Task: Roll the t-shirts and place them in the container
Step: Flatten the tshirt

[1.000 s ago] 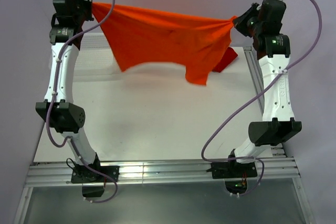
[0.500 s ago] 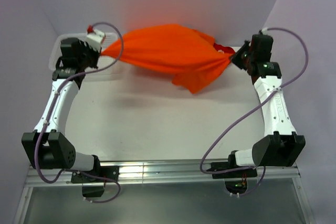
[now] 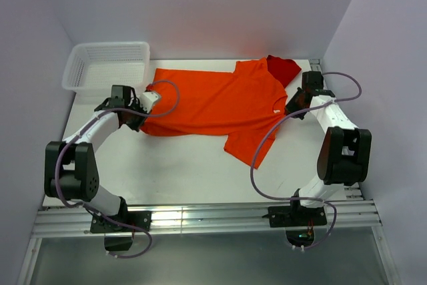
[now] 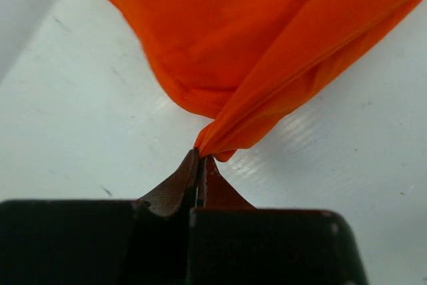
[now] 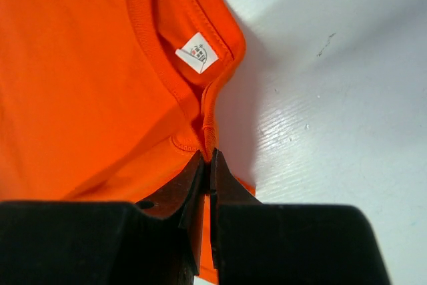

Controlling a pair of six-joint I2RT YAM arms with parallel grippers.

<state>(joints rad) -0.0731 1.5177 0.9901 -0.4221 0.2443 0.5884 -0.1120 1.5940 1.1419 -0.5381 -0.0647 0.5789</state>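
A bright orange t-shirt (image 3: 213,101) lies spread flat on the white table, its neck to the right. My left gripper (image 3: 138,119) is shut on the shirt's left hem corner; in the left wrist view the jaws (image 4: 199,155) pinch a bunched fold of orange cloth (image 4: 253,45). My right gripper (image 3: 291,110) is shut on the neck edge; in the right wrist view (image 5: 210,155) it pinches the collar seam of the shirt (image 5: 80,65) just below the white neck label (image 5: 197,52). Both grippers are low at the table.
A white mesh basket (image 3: 107,65) stands at the back left. A darker red cloth (image 3: 283,68) lies at the back right, partly under the orange shirt. Purple walls close in the back and sides. The table (image 3: 180,165) is bare in front of the shirt.
Both arms have come down and toward me, still gripping. The shirt, stretched in the air a second ago, now lies flat on the table.
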